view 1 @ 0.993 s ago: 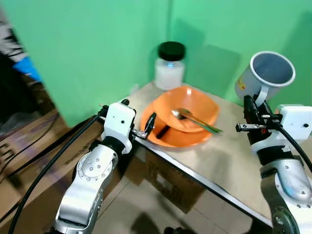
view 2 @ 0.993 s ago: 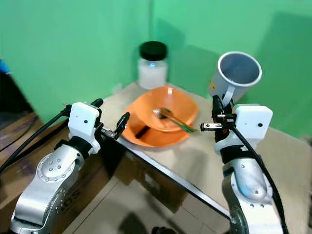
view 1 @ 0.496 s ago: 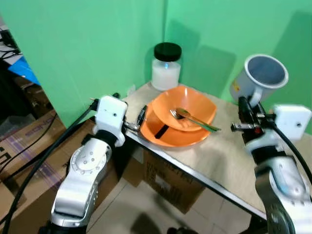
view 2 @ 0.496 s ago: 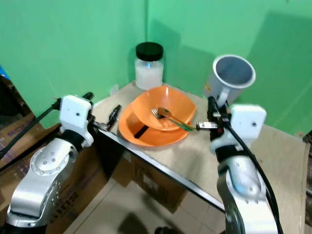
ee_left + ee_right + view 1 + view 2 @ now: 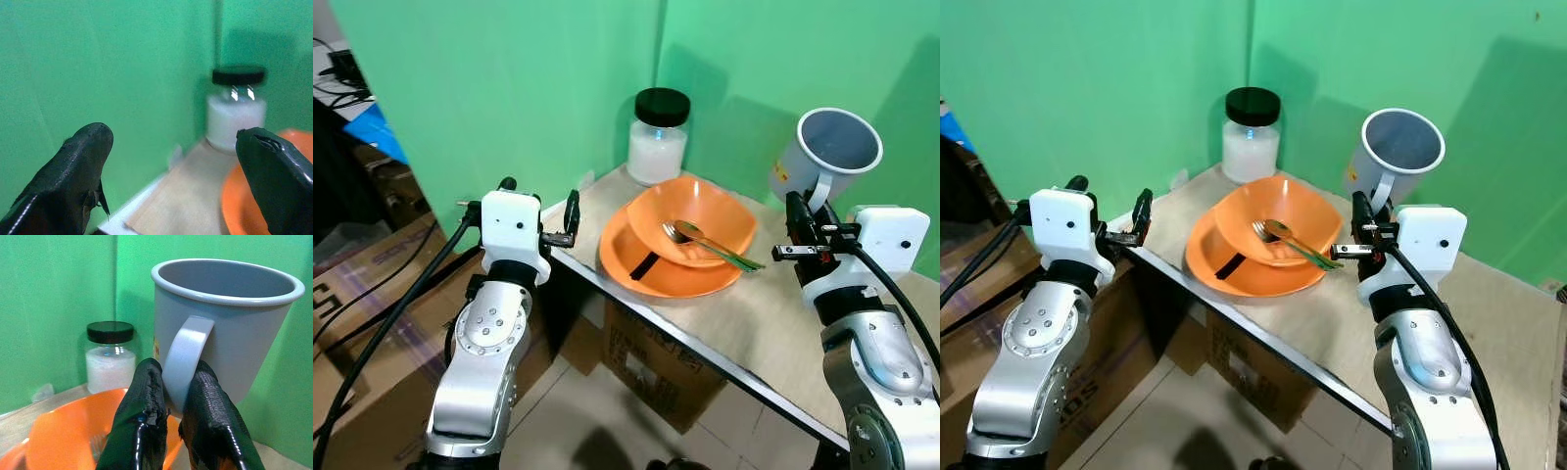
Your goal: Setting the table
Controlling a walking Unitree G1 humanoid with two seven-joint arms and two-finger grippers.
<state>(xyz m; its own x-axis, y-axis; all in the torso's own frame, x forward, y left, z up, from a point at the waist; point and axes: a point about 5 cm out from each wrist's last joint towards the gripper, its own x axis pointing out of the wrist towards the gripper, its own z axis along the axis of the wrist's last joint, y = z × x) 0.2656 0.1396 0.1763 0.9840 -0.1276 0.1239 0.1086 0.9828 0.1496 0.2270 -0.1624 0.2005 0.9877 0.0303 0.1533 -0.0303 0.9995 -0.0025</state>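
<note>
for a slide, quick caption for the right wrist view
Right gripper pinches the handle of a grey mug above orange bowls, beside a black-lidded jar.

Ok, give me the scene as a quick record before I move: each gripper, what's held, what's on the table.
right gripper: shut on the handle of the grey mug, held up above the table, to the right of the bowl
left gripper: open, holding nothing, at the table's left edge
table: tan top, in a corner of green walls
orange bowl: resting in the orange plate
fork and spoon: lying in the bowl
jar: black lid, white contents, by the wall behind the bowl
</note>
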